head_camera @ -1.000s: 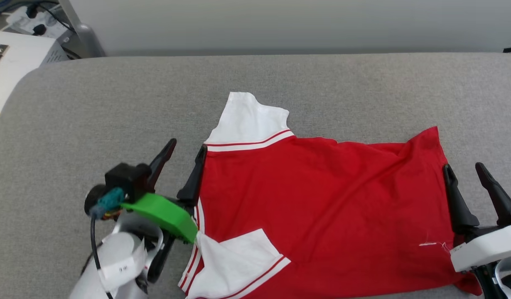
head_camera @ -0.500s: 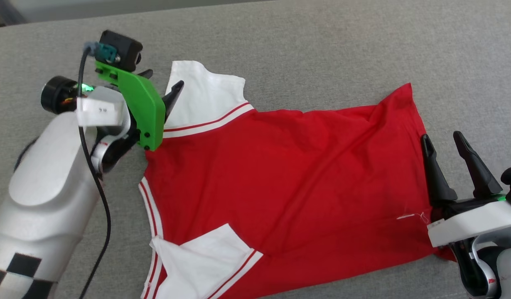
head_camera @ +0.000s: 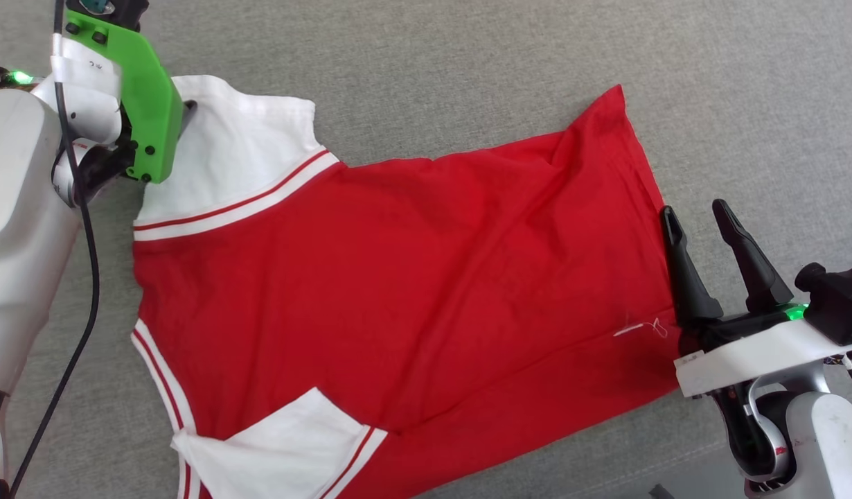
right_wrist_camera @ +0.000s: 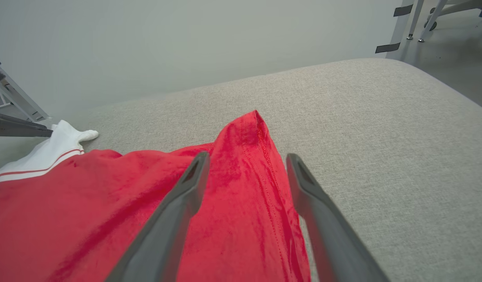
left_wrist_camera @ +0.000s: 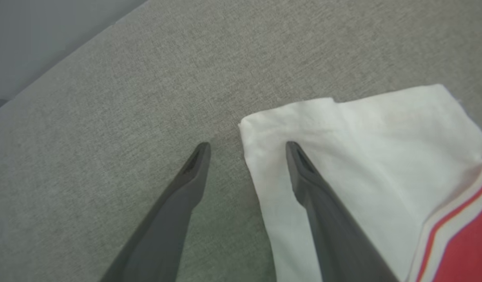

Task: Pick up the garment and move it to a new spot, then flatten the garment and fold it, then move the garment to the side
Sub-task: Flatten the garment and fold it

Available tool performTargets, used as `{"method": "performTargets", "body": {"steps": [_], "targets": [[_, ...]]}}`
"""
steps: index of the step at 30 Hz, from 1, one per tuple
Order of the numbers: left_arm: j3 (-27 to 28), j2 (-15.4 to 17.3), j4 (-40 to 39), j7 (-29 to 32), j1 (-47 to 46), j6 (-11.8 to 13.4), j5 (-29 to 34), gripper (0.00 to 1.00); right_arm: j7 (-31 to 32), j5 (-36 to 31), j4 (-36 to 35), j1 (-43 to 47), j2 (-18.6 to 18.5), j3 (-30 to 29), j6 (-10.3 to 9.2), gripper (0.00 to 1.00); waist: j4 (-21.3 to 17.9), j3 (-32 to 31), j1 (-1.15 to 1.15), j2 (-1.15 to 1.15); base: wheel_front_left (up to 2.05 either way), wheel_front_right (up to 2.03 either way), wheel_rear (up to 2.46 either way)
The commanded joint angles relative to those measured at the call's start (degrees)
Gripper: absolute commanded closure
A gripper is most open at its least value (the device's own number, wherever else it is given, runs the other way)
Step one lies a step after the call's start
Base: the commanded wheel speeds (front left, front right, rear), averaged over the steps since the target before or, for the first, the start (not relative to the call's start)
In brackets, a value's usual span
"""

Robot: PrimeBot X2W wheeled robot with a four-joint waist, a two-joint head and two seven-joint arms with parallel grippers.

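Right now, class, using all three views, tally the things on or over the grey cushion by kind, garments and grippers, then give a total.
garment: 1
grippers: 2 (left gripper, right gripper, each with its fingers apart)
Total: 3

Your head view looks steeply down on the garment [head_camera: 398,277]. Each wrist view sits close, looking along its claw: left claw [left_wrist_camera: 247,144] over the white sleeve [left_wrist_camera: 362,156], right claw [right_wrist_camera: 247,155] held up over the red hem [right_wrist_camera: 260,133].
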Motion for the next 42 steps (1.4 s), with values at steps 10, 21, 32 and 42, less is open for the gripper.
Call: {"method": "performTargets", "body": {"steps": [10,21,32,42], "targets": [[-5.28,0.95,5.55,-1.06,0.51,-0.16,-1.87,1.0,-1.11,0.63,1.25,-1.9,-1.81,1.06,-0.04,0.0,-1.85,1.0,-0.01,0.0,0.0,0.0,0.0],[-4.71,0.5,5.18,-10.31,3.0,-0.16,-7.12,1.0,0.98,0.07,0.88,-1.03,-3.38,-0.71,-0.04,0.0,0.59,-3.04,-0.01,0.0,0.0,0.0,0.0],[-2.72,1.19,-2.08,-17.54,6.57,0.66,-9.07,1.0,15.48,-0.15,0.5,-0.99,-8.54,-4.4,-0.04,0.0,6.62,-7.85,-0.01,0.0,0.0,0.0,0.0],[-1.91,4.67,-20.18,-17.86,15.08,6.2,-10.38,1.0,34.91,0.26,0.73,-7.12,-12.19,-6.6,-0.04,0.0,11.35,-8.4,-0.01,0.0,0.0,0.0,0.0]]}}
